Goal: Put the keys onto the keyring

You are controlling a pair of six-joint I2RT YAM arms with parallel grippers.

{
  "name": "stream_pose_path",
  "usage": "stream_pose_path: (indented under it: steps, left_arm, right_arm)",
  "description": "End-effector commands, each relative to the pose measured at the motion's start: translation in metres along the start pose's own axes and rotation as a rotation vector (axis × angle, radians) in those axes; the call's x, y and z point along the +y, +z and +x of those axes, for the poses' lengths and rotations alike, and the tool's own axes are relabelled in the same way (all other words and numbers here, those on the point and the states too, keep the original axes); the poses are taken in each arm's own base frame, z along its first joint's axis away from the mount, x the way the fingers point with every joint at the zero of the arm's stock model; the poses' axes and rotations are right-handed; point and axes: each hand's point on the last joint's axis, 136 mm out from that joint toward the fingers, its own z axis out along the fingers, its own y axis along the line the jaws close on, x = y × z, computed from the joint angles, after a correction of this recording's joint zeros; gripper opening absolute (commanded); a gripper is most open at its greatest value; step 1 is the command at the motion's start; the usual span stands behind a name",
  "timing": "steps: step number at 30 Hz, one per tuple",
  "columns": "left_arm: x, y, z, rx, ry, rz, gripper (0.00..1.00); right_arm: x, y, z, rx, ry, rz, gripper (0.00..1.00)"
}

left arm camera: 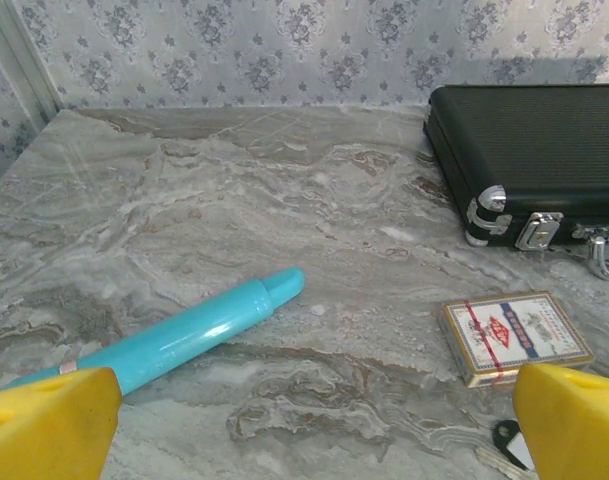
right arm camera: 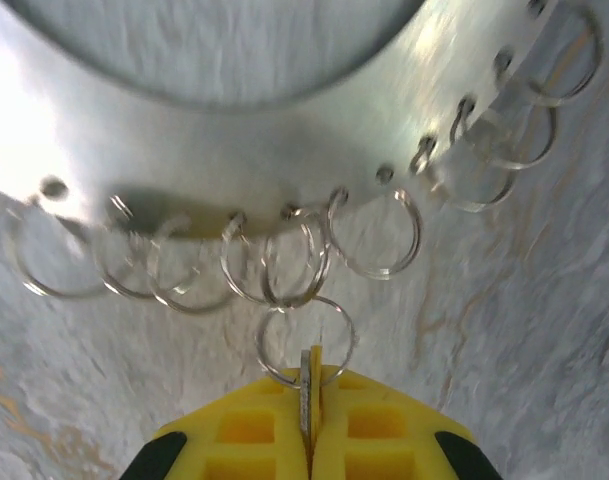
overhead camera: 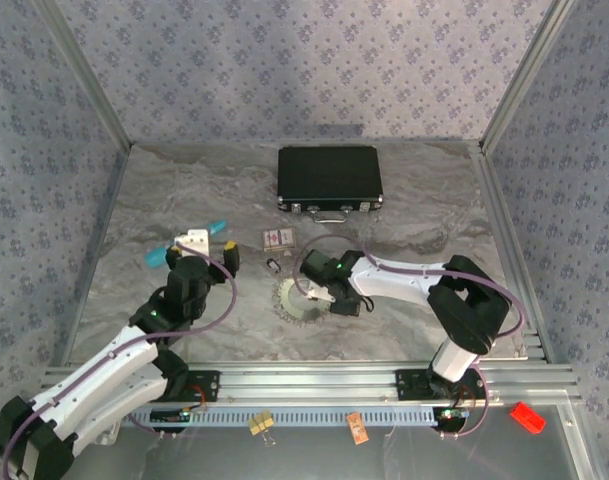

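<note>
Top view first: the left gripper [overhead camera: 206,248] hovers over the grey marbled table [overhead camera: 424,230] by a long turquoise plastic pen [overhead camera: 162,257], fingers spread. The right gripper [overhead camera: 324,295] is down at the rim of a round silvery metal disc fringed with wire rings [overhead camera: 294,303]. A small red-and-white card box [overhead camera: 278,238] lies just beyond the disc, and a flat black hard case with metal latches [overhead camera: 329,178] sits well back.

Over to the left wrist: the left gripper [left arm camera: 309,425] gapes wide, its yellow fingertips [left arm camera: 44,420] at either corner with nothing between them. The pen [left arm camera: 184,340] slants ahead on the left, the card box [left arm camera: 514,335] on the right, the case [left arm camera: 534,150] beyond. A small dark-headed metal piece [left arm camera: 509,440] pokes out beside the right finger, too cropped to identify.

Right wrist now: the right gripper [right arm camera: 309,425] is clamped on a thin flat metal piece seen edge-on [right arm camera: 306,385]; I can't tell whether it is a key. Right at the tips, a thin silvery wire keyring [right arm camera: 267,338] crosses that piece and links into the rings on the disc [right arm camera: 234,130].
</note>
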Motion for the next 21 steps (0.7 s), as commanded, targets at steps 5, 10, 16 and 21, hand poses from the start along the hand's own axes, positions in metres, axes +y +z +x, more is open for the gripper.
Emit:
stream_pose_path:
  steps: [5,10,16,21]
  left_arm:
    - [0.014,0.005,-0.023,-0.064,0.0,-0.061,0.99]
    - [0.03,0.012,-0.021,-0.082,0.044,-0.126,1.0]
    - [0.051,0.022,-0.007,-0.065,0.14,-0.207,0.99]
    - [0.078,0.034,0.004,-0.052,0.118,-0.264,0.99]
  right_arm:
    - [-0.015,0.005,0.06,0.205,-0.049,0.055,0.31]
    - [-0.052,-0.019,0.05,0.012,0.18,0.101,0.37]
    - [-0.139,-0.072,0.042,-0.626,0.802,0.22,0.38]
    - [-0.191,-0.064,0.124,-0.765,1.147,0.482,0.42]
